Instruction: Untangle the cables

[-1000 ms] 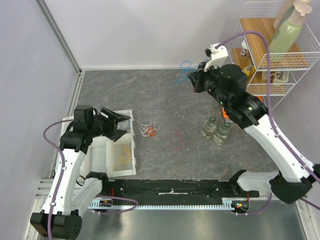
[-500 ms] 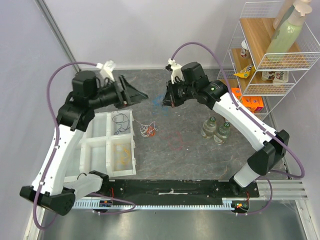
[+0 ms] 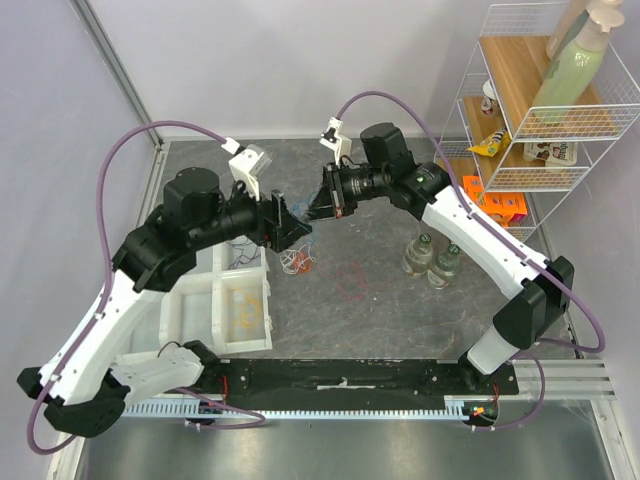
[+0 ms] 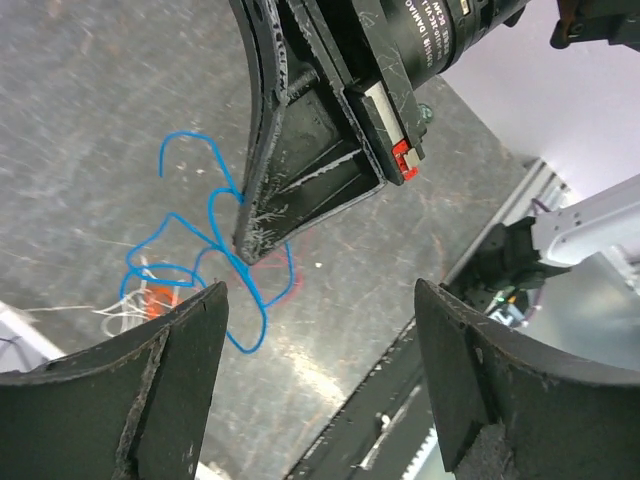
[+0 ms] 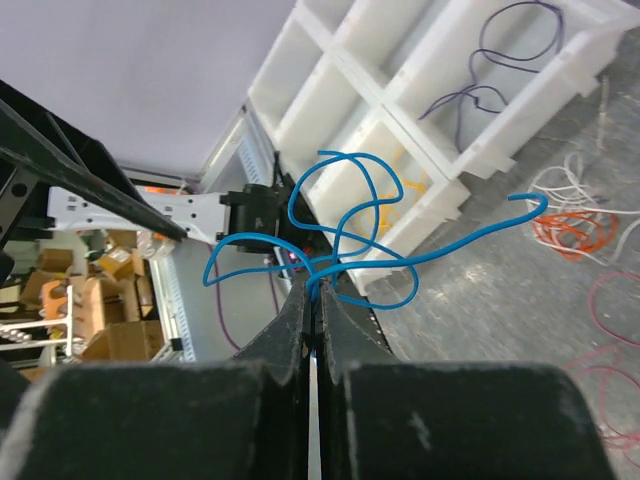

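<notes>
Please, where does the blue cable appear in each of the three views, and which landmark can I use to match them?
Top external: too thin to make out.
Left wrist: blue cable left of centre, hanging from the right gripper.
Right wrist: the cable at centre, above the shut jaws.
Shared landmark: the white-and-orange cable bunch.

1. We see a white compartment tray (image 3: 243,346) at the near left of the grey tabletop (image 3: 400,320).
2. Right of centre, two small glass bottles (image 3: 420,255) stand upright, side by side.
3. At the far right we find a white wire rack (image 3: 515,90) with wooden shelves. A green pump bottle (image 3: 575,60) stands on its top shelf, and an orange packet (image 3: 500,207) lies lower down.
</notes>
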Robot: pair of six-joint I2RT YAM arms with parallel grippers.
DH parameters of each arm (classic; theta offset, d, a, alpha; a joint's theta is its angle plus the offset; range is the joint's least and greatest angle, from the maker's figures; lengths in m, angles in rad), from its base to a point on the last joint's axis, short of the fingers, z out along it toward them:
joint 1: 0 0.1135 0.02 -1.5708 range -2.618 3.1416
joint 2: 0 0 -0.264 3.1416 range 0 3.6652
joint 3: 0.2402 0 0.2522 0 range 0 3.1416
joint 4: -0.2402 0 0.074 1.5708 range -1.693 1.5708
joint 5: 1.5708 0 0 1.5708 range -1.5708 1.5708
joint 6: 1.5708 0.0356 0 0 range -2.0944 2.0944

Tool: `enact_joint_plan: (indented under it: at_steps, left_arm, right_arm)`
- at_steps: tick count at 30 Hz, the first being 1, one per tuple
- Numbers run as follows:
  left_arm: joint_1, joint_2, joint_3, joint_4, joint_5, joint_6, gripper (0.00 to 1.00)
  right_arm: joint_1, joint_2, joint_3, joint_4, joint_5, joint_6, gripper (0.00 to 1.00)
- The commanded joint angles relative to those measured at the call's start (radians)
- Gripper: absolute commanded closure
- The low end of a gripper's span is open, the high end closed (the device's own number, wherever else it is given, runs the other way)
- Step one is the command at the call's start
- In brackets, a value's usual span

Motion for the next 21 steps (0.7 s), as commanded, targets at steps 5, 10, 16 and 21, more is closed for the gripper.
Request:
enact_joint_plan:
  at_steps: [5, 10, 16, 21]
  left_arm:
    - [-0.012, -0.007, -0.019, -0.037, -0.060, 0.206, 0.19]
    - [-0.012, -0.008, -0.050, -0.035, 0.004, 0.239, 0.24]
    - [-0.013, -0.024, -0.082, -0.032, -0.070, 0.242, 0.44]
    - [-0.010, -0.005, -0.065, -0.034, -0.133, 0.231, 0.70]
  right_arm:
    - [-0.003, -0.026, -0.070, 0.288, -0.191, 0.217, 1.00]
    - [-0.004, -0.038, -0.128, 0.464, -0.237, 0.344, 1.00]
    - [-0.003, -0.047, -0.211, 0.713, -0.292, 0.507, 1.00]
    - [-0.003, -0.050, -0.223, 0.744, -0.312, 0.530, 1.00]
